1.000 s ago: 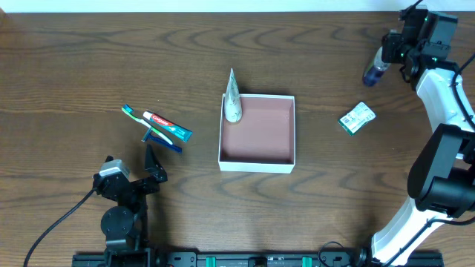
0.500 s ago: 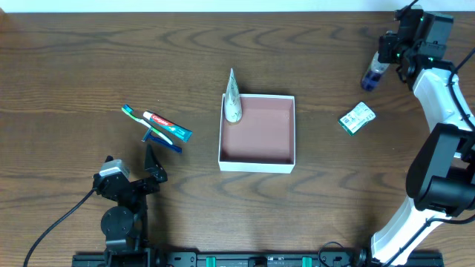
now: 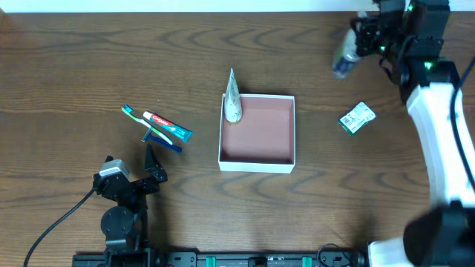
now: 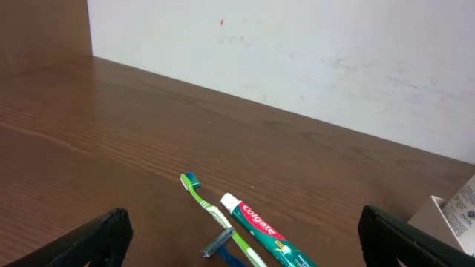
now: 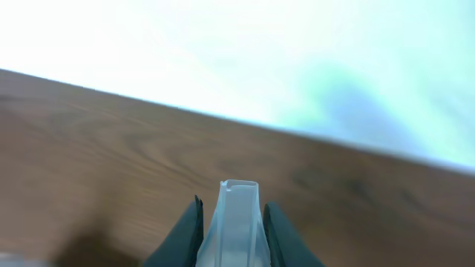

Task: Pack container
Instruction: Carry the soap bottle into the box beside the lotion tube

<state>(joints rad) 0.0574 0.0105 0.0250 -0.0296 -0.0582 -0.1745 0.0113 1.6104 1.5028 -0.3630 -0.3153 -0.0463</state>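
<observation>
The container (image 3: pixel 257 166), a shallow white-walled square box with a pink-brown inside, sits mid-table. A white tube (image 3: pixel 232 100) leans over its top-left corner. At the far right my right gripper (image 3: pixel 355 46) is shut on a small clear-blue bottle (image 3: pixel 343 64), held off the table. In the right wrist view the bottle (image 5: pixel 239 219) stands between both dark fingers (image 5: pixel 188 231). My left gripper (image 3: pixel 141 174) rests open near the front left. In the left wrist view it (image 4: pixel 243 221) frames a green toothbrush (image 4: pixel 210 209), a toothpaste tube (image 4: pixel 263 230) and a razor (image 4: pixel 220 245).
A green and white packet (image 3: pixel 357 119) lies right of the container. The toothbrush, toothpaste (image 3: pixel 168 126) and blue razor (image 3: pixel 159 139) lie together left of it. The white back wall (image 4: pixel 297 52) runs along the table's far edge.
My right gripper has closed on the bottle, lifted it and carried it leftward. The left arm has not moved.
</observation>
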